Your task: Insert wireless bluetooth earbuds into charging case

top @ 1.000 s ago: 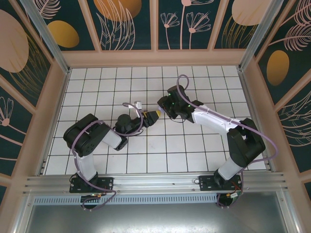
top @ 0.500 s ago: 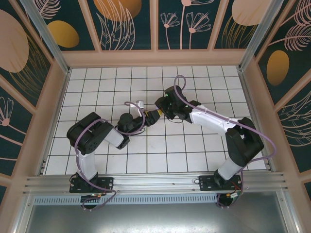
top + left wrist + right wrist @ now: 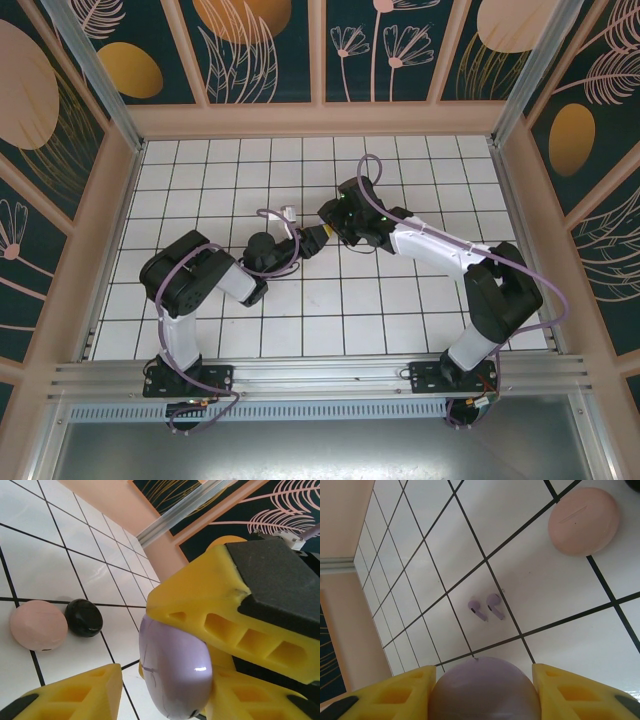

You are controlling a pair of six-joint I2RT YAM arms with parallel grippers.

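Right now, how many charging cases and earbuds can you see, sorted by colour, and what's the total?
lilac charging case: 1
pink charging case: 1
black charging case: 1
lilac earbuds: 2
Total: 5

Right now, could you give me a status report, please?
Right end effector shut on lilac case. Left end effector open around it. Lilac earbuds loose on table. Pink case and black case aside.
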